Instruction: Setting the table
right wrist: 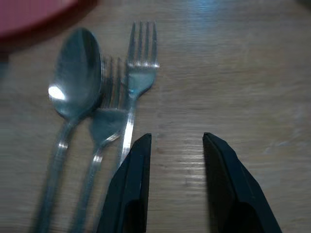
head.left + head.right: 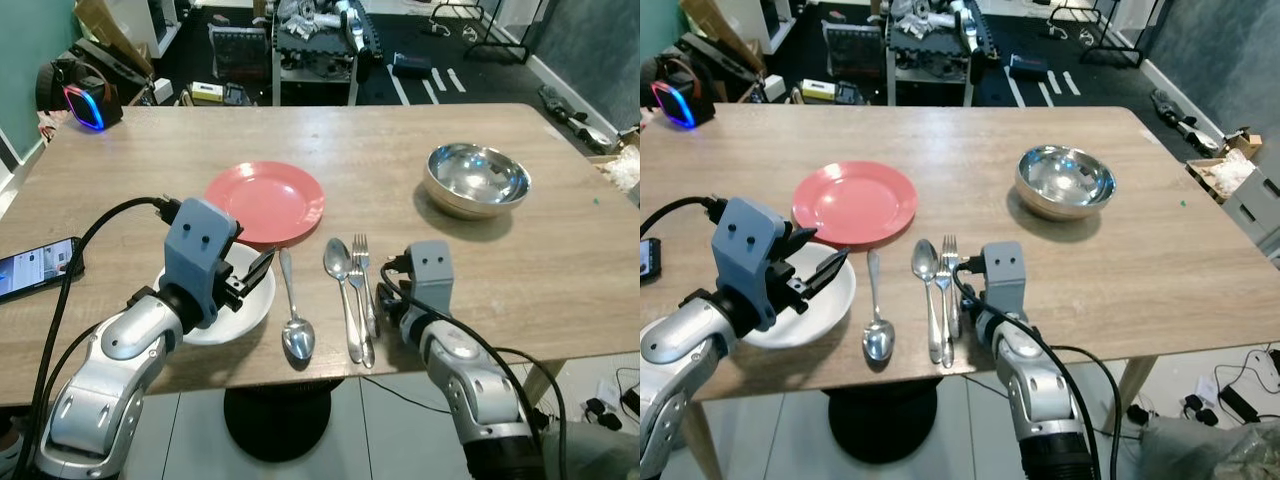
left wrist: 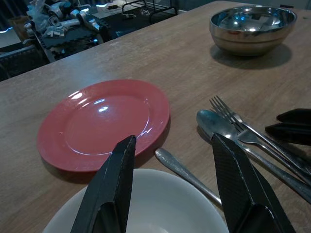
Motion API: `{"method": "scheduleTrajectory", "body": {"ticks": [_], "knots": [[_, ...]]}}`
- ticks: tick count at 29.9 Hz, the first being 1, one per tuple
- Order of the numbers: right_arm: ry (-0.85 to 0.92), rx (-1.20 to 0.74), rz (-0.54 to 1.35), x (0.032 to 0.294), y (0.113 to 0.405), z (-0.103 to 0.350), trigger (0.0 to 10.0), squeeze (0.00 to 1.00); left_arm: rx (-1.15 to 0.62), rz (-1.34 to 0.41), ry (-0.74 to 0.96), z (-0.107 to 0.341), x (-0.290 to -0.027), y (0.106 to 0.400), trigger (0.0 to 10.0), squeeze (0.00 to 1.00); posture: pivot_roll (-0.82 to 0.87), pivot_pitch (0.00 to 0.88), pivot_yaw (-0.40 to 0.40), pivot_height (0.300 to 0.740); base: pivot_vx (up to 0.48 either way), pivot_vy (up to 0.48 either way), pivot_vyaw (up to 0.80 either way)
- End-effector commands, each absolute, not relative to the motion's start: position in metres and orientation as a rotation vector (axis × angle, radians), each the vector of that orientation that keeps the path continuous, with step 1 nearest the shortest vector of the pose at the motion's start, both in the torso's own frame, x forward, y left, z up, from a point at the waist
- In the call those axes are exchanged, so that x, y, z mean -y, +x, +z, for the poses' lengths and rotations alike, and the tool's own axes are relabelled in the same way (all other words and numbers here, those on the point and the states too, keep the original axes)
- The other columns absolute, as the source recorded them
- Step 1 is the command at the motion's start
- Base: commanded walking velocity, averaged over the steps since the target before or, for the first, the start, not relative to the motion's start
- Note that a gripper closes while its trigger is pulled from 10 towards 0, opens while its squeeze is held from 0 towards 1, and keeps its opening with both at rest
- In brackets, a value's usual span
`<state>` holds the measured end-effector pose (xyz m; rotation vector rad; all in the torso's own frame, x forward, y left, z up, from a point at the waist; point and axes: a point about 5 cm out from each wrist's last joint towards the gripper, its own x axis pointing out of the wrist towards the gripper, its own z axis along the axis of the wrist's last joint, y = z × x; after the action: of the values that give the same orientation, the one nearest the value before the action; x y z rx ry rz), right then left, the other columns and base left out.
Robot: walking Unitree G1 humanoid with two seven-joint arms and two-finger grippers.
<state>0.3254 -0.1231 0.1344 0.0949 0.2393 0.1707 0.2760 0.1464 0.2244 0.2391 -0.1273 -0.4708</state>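
— Where is the cutlery placed, and which gripper is closer to it?

— Centrally, low in the left eye view, a fork (image 2: 361, 262) and a spoon (image 2: 337, 262) are laid side by side on the tabletop (image 2: 520, 270), their long axes running from the near edge toward the far edge, heads pointing away. A second fork seems to be tucked between them in the right wrist view. The right gripper (image 1: 175, 160) is held just beside the fork's handle, on its right, so it is judged the nearer one. Its fingers are seen parted with nothing between them, pointing along the same line as the handles.

— And the left gripper (image 3: 172, 165)?

— It is held over the white bowl (image 2: 250, 300) at lower left, fingers spread and empty. A second spoon (image 2: 297, 335) is laid between bowl and fork, bowl-end toward the near edge. The pink plate (image 2: 266, 203) is set just behind the white bowl, and a steel bowl (image 2: 477, 178) is left well apart at upper right.

— What would the next move turn on?

— Probably a small shift of the right gripper leftward, so the handle can be straddled across its width.
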Motion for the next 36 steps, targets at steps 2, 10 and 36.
{"method": "scheduleTrajectory", "body": {"ticks": [2, 10, 36], "knots": [[0.163, -0.205, 0.213, 0.118, 0.323, 0.140, 10.0, 0.00, 0.117, -0.476, 0.252, 0.221, -0.146, 0.276, 10.0, 0.00, 0.10, 0.077, 0.042, 0.740, 0.000, 0.000, 0.00], [0.116, -0.143, 0.228, 0.108, 0.328, 0.151, 10.0, 0.00, 0.115, -0.471, 0.252, 0.219, -0.146, 0.276, 10.0, 0.00, 0.10, 0.065, 0.037, 0.740, 0.000, 0.000, 0.00], [0.024, -0.288, 0.149, 0.115, 0.327, 0.113, 10.0, 0.00, -0.120, -0.763, 0.235, 0.213, -0.168, 0.250, 10.0, 0.00, 0.11, 0.053, 0.034, 0.740, 0.000, 0.000, 0.00]]}}
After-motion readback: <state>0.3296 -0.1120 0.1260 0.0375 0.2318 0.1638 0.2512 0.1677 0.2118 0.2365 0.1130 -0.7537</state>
